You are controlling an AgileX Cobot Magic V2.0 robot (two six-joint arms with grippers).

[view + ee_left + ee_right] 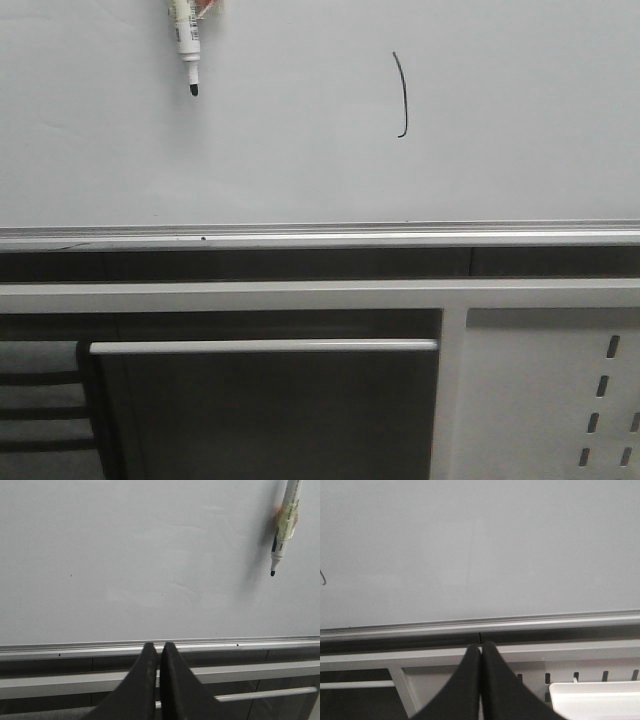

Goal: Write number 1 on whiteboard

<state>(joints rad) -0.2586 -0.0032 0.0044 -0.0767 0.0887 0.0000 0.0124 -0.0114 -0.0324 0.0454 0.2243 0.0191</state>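
Observation:
The whiteboard fills the upper half of the front view, with a silver rail along its lower edge. The number 1, a thin black curved stroke with a small hook at the bottom, stands right of centre. Its hook shows at the edge of the right wrist view. A white marker hangs tip down against the board at the upper left, also seen from the left wrist; what holds it is out of view. My left gripper and right gripper are shut on nothing, below the rail.
Below the board runs a dark gap, then a grey-white metal frame with a slotted panel at the lower right and a horizontal bar. A white tray sits near my right gripper. Dark slats show at the lower left.

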